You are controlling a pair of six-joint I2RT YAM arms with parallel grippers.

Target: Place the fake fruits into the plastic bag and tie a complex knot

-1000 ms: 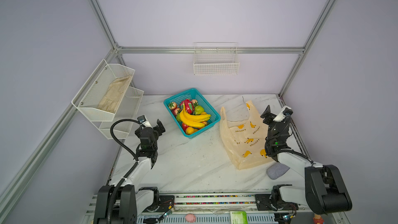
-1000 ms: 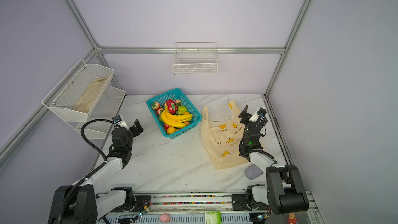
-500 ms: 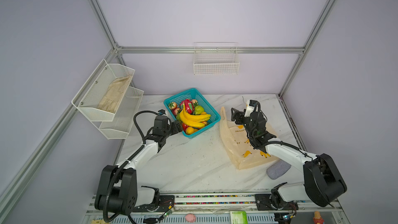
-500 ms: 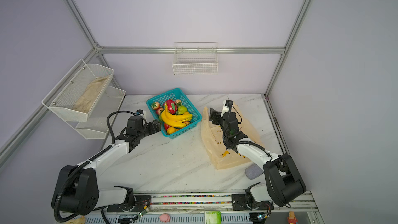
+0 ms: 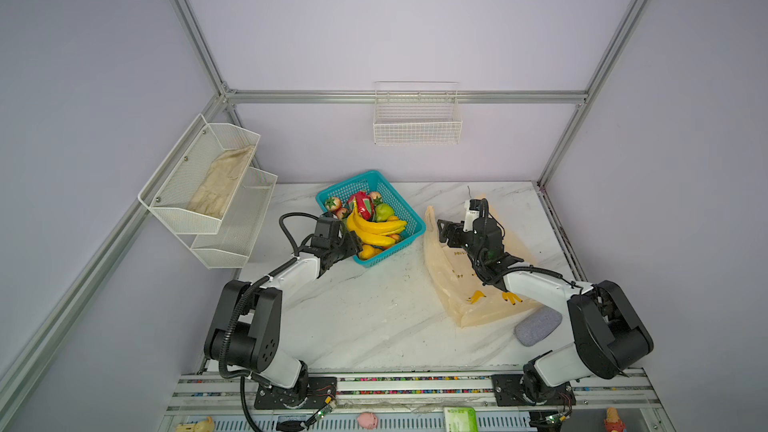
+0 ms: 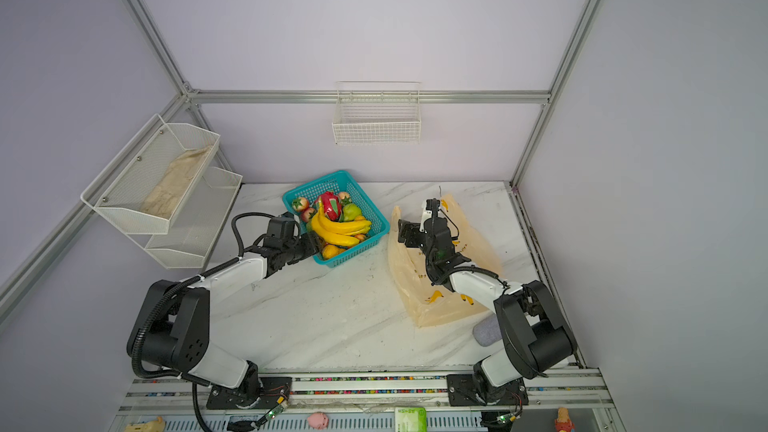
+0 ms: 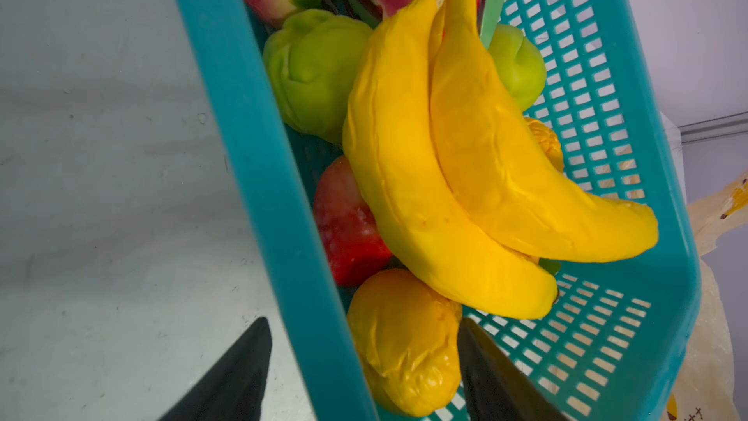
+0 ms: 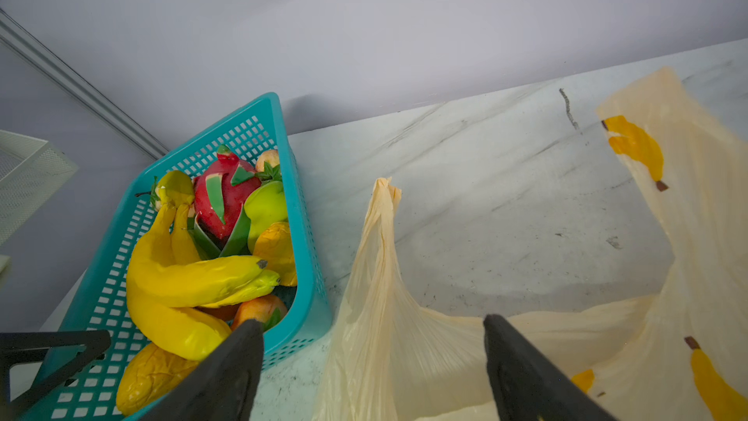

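The fake fruits (image 5: 372, 222) sit heaped in the teal basket (image 5: 405, 209) at the far middle of the table (image 5: 374, 317), and the plastic bag (image 5: 453, 284) lies flat to its right. The left gripper (image 7: 364, 324) is spread astride the basket's near-left rim, an orange pear (image 7: 400, 342) between its jaws. The right gripper (image 8: 372, 321), also spread and holding nothing, hangs over the bag's left handle loop (image 8: 380, 236). The fruits look light, hollow and slick, so I'd grip the pear across its belly. The bag's film is flimsy, so I'd pinch it by a handle.
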